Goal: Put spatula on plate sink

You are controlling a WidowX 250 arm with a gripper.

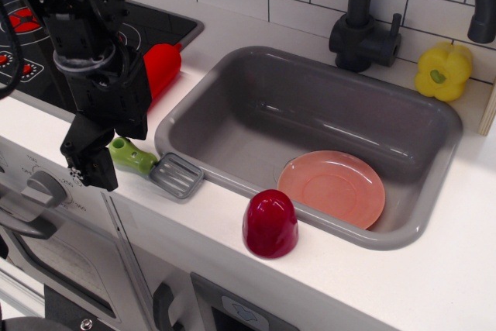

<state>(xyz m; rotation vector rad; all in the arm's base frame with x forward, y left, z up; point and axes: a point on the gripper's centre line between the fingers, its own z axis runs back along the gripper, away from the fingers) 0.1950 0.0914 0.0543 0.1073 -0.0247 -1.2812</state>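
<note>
The spatula lies on the white counter at the sink's front left corner, its lime-green handle (135, 156) pointing left and its grey slotted blade (177, 175) touching the rim of the grey sink (232, 75). The salmon-pink plate (332, 187) lies in the sink's front right part, with nothing on it. My black gripper (111, 149) is low at the handle's left end. Its fingers (90, 162) stand apart, one in front of the handle and one behind it. It holds nothing.
A red cylinder (163, 70) lies at the edge of the black stovetop (147, 25), just behind my gripper. A dark red cup (270, 223) stands upside down on the counter's front edge. A black faucet (364, 29) and a yellow pepper (442, 70) are behind the sink.
</note>
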